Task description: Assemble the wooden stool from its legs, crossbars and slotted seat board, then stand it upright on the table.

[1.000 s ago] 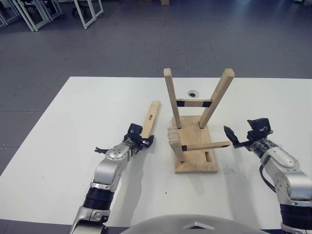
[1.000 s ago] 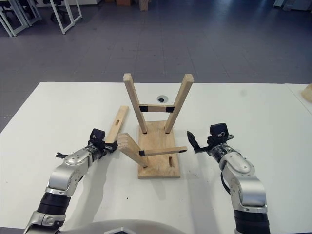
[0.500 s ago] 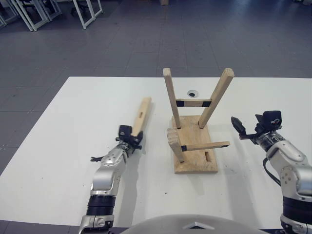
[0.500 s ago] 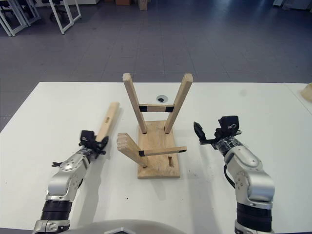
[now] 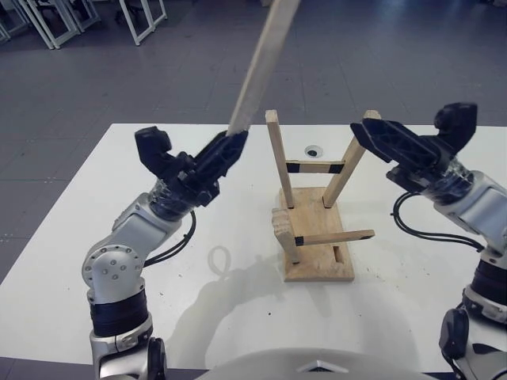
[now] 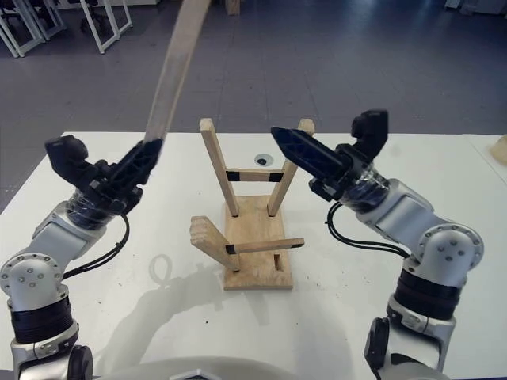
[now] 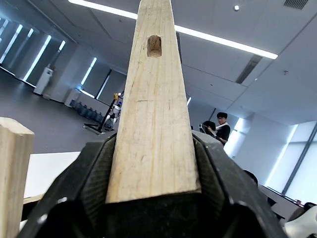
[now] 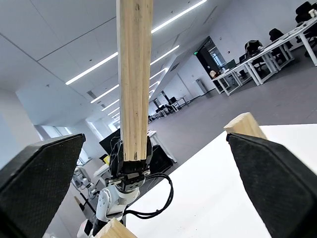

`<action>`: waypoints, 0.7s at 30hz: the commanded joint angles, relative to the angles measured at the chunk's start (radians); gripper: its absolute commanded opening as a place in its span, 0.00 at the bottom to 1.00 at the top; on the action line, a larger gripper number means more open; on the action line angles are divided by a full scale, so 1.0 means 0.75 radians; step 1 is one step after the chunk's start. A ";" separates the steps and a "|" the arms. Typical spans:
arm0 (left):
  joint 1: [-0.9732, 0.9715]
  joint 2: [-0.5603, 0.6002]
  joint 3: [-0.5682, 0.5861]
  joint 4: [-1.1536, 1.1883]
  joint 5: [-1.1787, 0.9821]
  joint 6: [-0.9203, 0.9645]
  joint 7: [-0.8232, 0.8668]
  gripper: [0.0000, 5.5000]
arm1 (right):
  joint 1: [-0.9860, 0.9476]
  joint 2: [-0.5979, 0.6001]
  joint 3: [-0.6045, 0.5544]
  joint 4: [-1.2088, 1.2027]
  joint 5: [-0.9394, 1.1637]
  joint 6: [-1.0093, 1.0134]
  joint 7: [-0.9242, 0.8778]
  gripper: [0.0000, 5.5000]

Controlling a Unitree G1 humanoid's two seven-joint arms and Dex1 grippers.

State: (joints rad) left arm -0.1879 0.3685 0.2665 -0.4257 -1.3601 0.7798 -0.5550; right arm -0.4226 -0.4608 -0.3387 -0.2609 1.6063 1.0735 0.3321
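The near edge of your bench [image 5: 95, 261] has open white top on both sides of the board [image 5: 313, 267]. The board lies flat near the middle, long axis running away from you, with a slot [image 5: 339, 254] at its near right. At its near left a third leg [image 5: 283, 233] leans outward, and its stub crossbar [image 5: 339, 236] sticks out level to the right, free end past the board's right edge. Over the bench's left half your left hand [image 5: 224, 150] is raised and clenched on the bottom end of the loose leg [image 5: 261, 63]. That leg's long axis rises steeply, tipped away and to the right, mortise [image 7: 154, 45] facing the wrist camera; it stands left of the stool and apart from it. Your right hand [image 5: 372, 138] hovers spread wide, gripping nothing, beside the top of the right standing leg [image 5: 348, 166]; you cannot tell whether they touch. That leg and the left standing leg [image 5: 279, 162] rise from the board's far end, splaying apart upward, tied by the far crossbar [image 5: 315, 167]. Behind them comes a small hole [image 5: 314, 150] in the bench, then its far edge, grey floor [image 5: 380, 47] and desk frames [image 5: 142, 16].
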 commanded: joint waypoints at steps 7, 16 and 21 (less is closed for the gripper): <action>-0.129 0.001 -0.207 0.107 0.040 0.073 -0.142 0.37 | -0.127 0.010 0.147 0.052 0.042 -0.033 0.016 0.96; -0.125 0.024 -0.296 0.174 0.146 0.085 -0.272 0.37 | -0.178 0.001 0.201 0.117 0.084 -0.006 0.067 0.81; -0.130 0.035 -0.306 0.188 0.170 0.103 -0.318 0.37 | -0.177 -0.011 0.214 0.126 0.083 -0.002 0.086 0.63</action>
State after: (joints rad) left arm -0.2686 0.3827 0.0418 -0.2889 -1.2490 0.8479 -0.7752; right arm -0.5359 -0.4535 -0.1825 -0.1677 1.6632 1.0658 0.3934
